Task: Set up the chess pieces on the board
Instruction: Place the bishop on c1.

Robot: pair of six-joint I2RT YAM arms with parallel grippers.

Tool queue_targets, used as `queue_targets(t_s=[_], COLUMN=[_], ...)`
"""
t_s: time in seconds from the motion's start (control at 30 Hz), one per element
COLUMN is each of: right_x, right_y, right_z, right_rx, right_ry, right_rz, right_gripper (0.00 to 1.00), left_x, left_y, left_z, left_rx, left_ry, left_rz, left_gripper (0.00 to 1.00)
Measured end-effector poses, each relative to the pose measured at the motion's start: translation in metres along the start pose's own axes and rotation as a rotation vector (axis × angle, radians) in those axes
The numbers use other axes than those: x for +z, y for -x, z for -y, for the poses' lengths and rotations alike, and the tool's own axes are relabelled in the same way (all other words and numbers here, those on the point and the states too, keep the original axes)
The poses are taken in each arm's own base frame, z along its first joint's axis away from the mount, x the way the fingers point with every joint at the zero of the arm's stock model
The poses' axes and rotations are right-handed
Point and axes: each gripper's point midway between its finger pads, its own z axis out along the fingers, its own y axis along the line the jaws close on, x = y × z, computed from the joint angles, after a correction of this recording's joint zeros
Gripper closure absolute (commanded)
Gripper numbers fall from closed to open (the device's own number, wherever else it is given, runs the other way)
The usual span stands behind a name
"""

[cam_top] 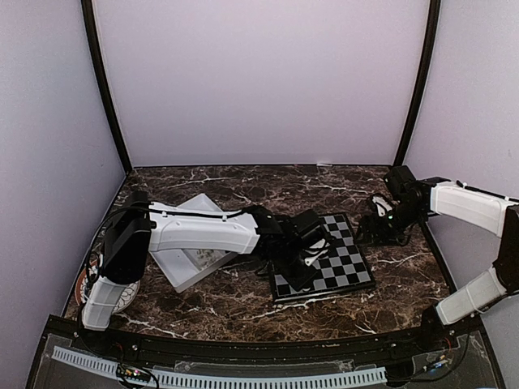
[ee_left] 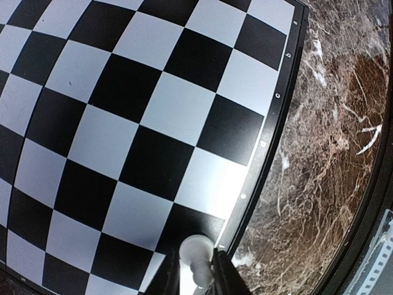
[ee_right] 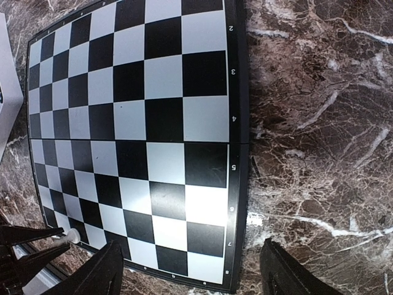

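Note:
The board lies right of centre, with one piece standing on it that I can see. My left gripper reaches over its near left part. In the left wrist view the gripper is slightly open around a white chess piece, standing base-down on a black edge square of the board. My right gripper hovers off the board's far right corner, open and empty. The right wrist view shows most of the board and the white piece at its edge. Other pieces are not clearly seen.
A white rectangular tray lies tilted left of the board, partly under the left arm; its edge shows in the right wrist view. A round patterned plate sits at the far left. Dark marble tabletop surrounds them.

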Motion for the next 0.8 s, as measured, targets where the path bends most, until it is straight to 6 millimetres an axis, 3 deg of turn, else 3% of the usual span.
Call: queue_targets(t_s=[0.63, 0.77, 0.8], right_x=[0.001, 0.0, 0.0], right_y=[0.002, 0.002, 0.002], right_z=[-0.001, -0.001, -0.001], right_rx=[-0.007, -0.008, -0.007], right_ry=[0.003, 0.004, 0.003], right_rz=[-0.002, -0.001, -0.002], right_gripper=[0.22, 0.22, 0.22], left_x=[-0.001, -0.022, -0.034], left_y=[-0.001, 0.006, 0.011], left_z=[-0.004, -0.011, -0.013], left_rx=[0.017, 0.059, 0.068], left_ry=[0.027, 0.077, 0.091], left_rz=[-0.002, 0.031, 0.055], left_gripper=[0.57, 0.54, 0.47])
